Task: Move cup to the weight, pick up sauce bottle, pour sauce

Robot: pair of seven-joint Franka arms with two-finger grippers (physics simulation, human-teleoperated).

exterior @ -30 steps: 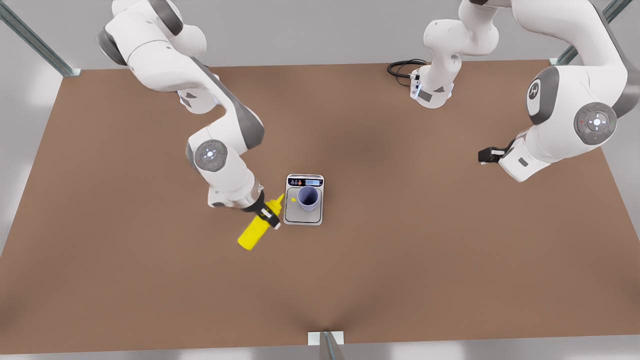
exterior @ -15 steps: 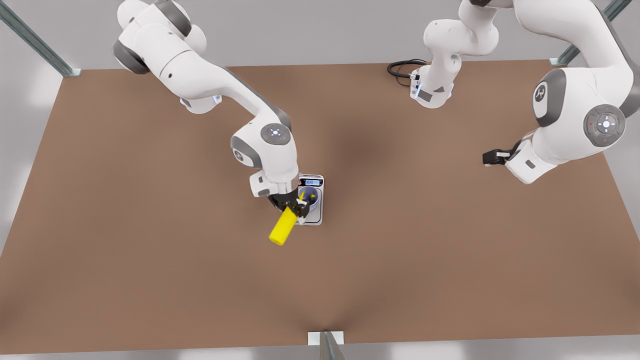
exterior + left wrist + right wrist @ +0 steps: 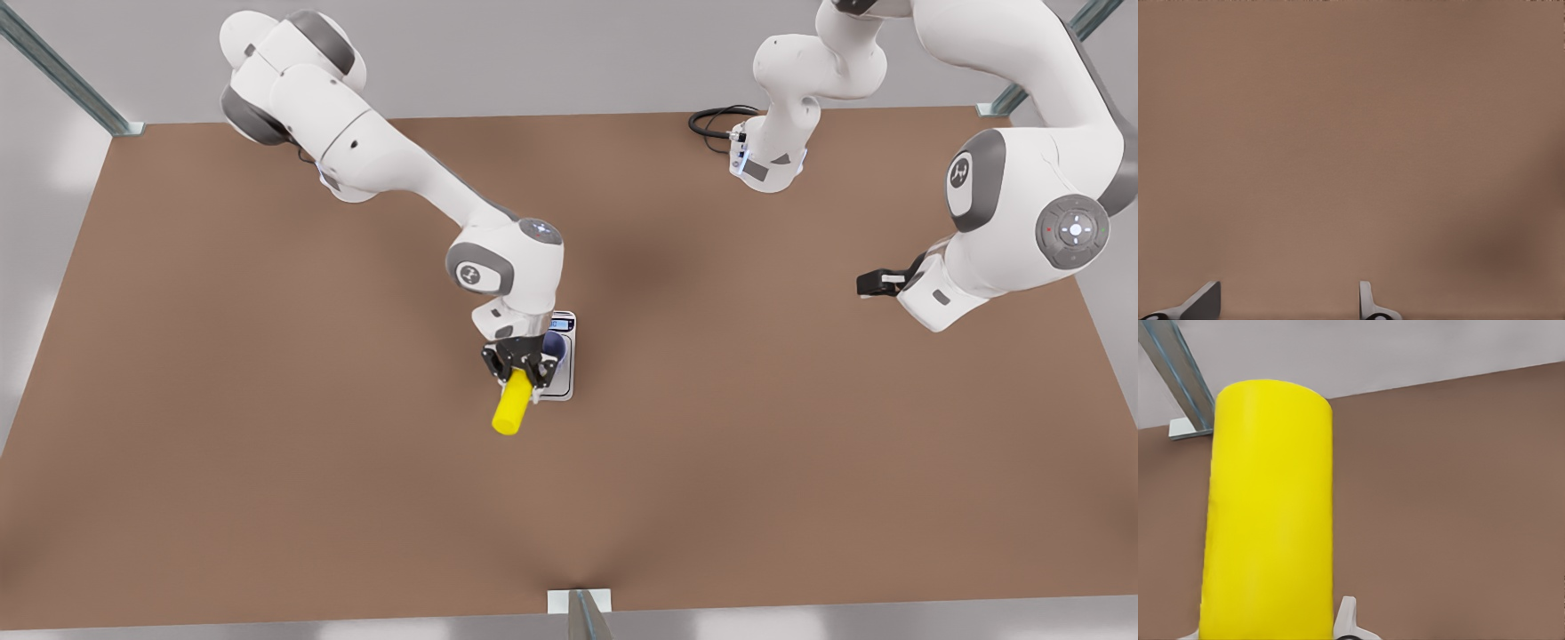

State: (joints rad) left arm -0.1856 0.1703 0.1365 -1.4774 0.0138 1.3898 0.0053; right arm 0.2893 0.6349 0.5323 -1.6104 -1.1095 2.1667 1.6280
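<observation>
The right gripper (image 3: 521, 371) hangs over the weight (image 3: 564, 377), clamped on the sauce bottle (image 3: 509, 411). The bottle is tilted, its flat base pointing toward the near table edge and away from the weight; its nozzle end is hidden under the gripper. In the right wrist view the sauce bottle (image 3: 1268, 513) stands between the fingertips (image 3: 1348, 620), with brown table (image 3: 1451, 507) and a metal frame post (image 3: 1175, 370) beyond it.

The weight lies near the table's centre. The right arm's wrist covers most of it, leaving its edge on the front view's right and part of the display strip visible. The cup (image 3: 556, 348) sits on the weighing plate, showing as a lavender-blue sliver just beside the gripper.

The left gripper (image 3: 876, 283) waits well apart, on the front view's right, above bare table (image 3: 267, 498). In the left wrist view its fingertips (image 3: 1368, 303) stand wide apart, holding nothing. A black cable (image 3: 714, 121) coils near that arm's base.
</observation>
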